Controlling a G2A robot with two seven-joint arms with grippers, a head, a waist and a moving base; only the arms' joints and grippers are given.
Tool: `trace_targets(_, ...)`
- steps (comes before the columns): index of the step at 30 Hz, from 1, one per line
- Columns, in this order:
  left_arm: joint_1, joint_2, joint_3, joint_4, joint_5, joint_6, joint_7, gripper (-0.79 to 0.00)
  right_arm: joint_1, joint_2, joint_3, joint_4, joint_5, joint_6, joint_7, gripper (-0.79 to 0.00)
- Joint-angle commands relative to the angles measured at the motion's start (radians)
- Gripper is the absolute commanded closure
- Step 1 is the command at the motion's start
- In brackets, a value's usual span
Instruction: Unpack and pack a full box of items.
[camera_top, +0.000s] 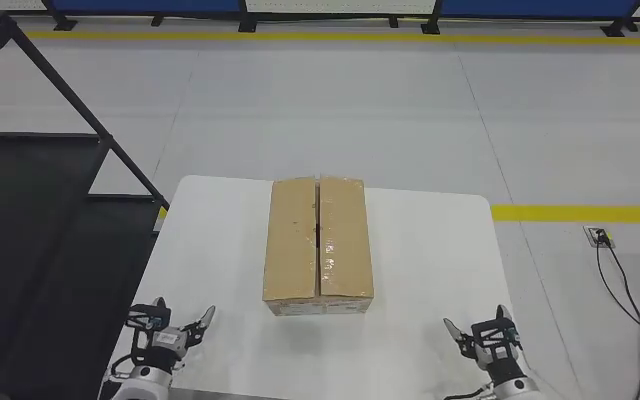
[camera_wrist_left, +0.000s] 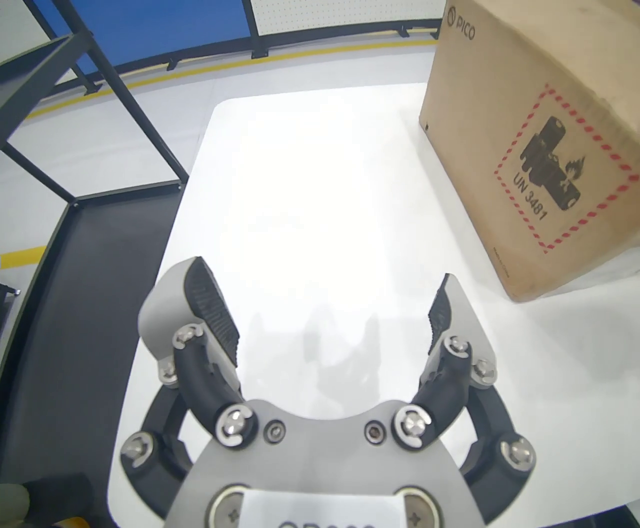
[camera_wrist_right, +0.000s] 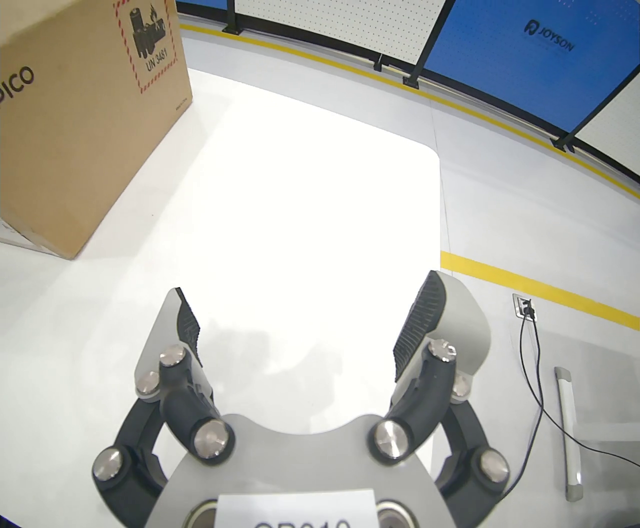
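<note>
Box (camera_top: 318, 245) on white table (camera_top: 430, 290), grey floor (camera_top: 350, 110)

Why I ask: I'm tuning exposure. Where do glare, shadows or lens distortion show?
Left wrist view: the table washes out in glare and the yellow floor line bows. Right wrist view: same glare, and the line bows too. Top view: even light, straight lines, a thin shadow along the near edge of the box.

Paired wrist grippers, silver-grey metal with black links
Left gripper (camera_wrist_left: 325, 280) and right gripper (camera_wrist_right: 305, 287): curved silver fingertip shells lined with ribbed black rubber pads (camera_wrist_left: 212, 305), round silver screws (camera_wrist_left: 234, 424), white printed label (camera_wrist_left: 320, 510) on each base plate
</note>
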Motion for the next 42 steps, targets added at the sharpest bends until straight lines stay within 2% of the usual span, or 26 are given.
trace_targets(1,-0.043,-0.001,0.009,0.027,-0.013,-0.025,0.017,-0.785,0.017,-0.003,-0.014,-0.011,0.005,0.006,0.008,-0.785)
trace_targets(7,-0.164,-0.008,0.062,0.102,-0.034,-0.078,0.058,-0.785,0.088,-0.015,-0.074,-0.055,0.018,0.033,0.031,-0.785)
trace_targets(19,-0.165,-0.009,0.067,0.105,-0.033,-0.076,0.056,-0.785,0.101,-0.017,-0.08,-0.04,0.003,0.044,0.046,-0.785)
trace_targets(28,-0.246,-0.028,0.19,0.15,0.025,-0.021,0.05,-0.785,0.17,-0.024,-0.136,0.015,0.005,-0.046,-0.012,-0.785)
trace_targets(34,-0.259,-0.036,0.247,0.166,0.062,-0.018,0.053,-0.785,0.178,-0.025,-0.139,0.036,-0.012,-0.079,-0.032,-0.785)
trace_targets(42,-0.265,-0.044,0.283,0.168,0.08,-0.017,0.054,-0.785,0.176,-0.024,-0.13,0.049,-0.01,-0.116,-0.051,-0.785)
